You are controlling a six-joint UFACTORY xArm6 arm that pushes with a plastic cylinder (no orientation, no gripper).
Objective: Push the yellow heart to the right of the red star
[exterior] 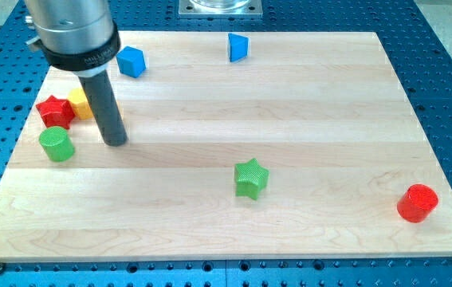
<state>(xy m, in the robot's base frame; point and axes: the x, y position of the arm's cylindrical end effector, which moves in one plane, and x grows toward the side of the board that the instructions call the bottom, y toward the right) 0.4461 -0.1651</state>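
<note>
The red star (54,111) lies near the board's left edge. The yellow heart (81,104) sits just to its right, touching it and partly hidden behind the dark rod. My tip (115,142) rests on the board a little to the right of and below the yellow heart, and to the right of the green cylinder (56,144).
A blue cube (131,60) and a blue triangular block (238,47) lie near the view's top. A green star (250,178) sits at lower centre. A red cylinder (417,202) stands at the lower right. The wooden board (329,112) lies on a blue perforated table.
</note>
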